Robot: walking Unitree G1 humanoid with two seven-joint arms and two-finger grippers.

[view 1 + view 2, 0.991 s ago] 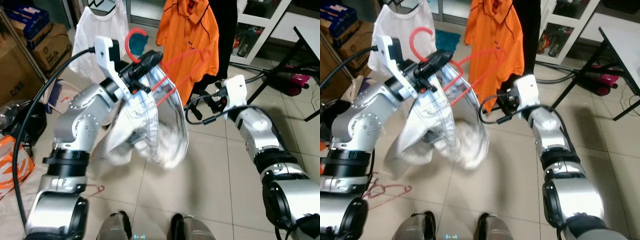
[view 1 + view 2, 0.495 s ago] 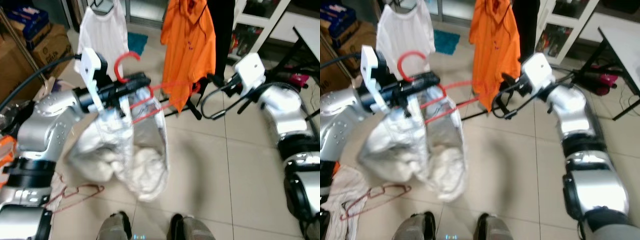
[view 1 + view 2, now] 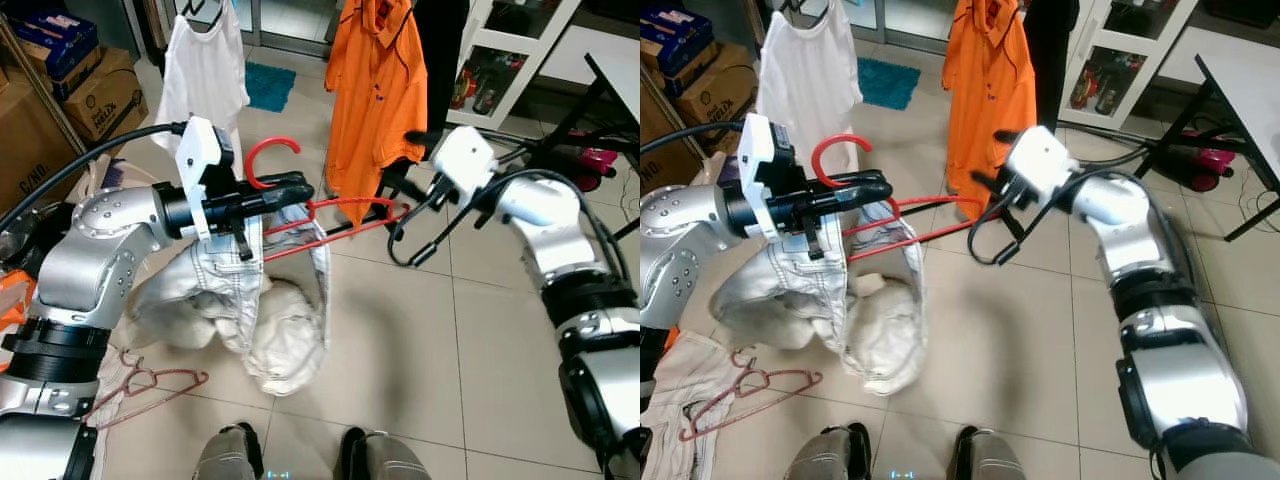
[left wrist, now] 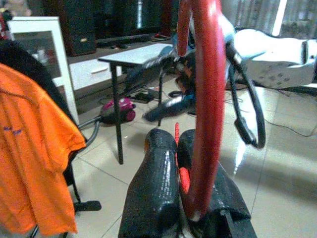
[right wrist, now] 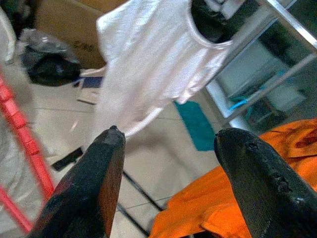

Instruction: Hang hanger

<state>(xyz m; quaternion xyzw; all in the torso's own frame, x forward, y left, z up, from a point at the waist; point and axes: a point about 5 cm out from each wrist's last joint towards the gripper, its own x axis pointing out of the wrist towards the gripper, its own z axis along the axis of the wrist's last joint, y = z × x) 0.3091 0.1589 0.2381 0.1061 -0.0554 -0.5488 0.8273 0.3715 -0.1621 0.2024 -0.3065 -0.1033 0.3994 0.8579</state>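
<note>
- Two things have changed within the last second: the left gripper (image 3: 865,188) has dropped slightly, and the right gripper (image 3: 985,190) has risen slightly near the hanger's far end.
- Left gripper is clamped shut on the red hanger (image 3: 910,222) at its neck; the hook (image 3: 830,155) curls up above the fingers, and in the left wrist view it crosses just in front of them.
- Right gripper is spread wide, holding nothing, near the hanger's right tip; whether it touches is unclear.
- White trousers (image 3: 275,320) hang from the hanger, sagging low toward the floor (image 3: 470,350) at centre-left.
- My read: the hanger is carried but not yet hung; the rail lies ahead at the top.
- Top centre, an orange shirt (image 3: 378,90) and a white shirt (image 3: 205,70) already hang, crowding the spot.
- Lower left, a spare hanger (image 3: 745,385) lies near the feet; boxes (image 3: 95,95) stand upper left.
</note>
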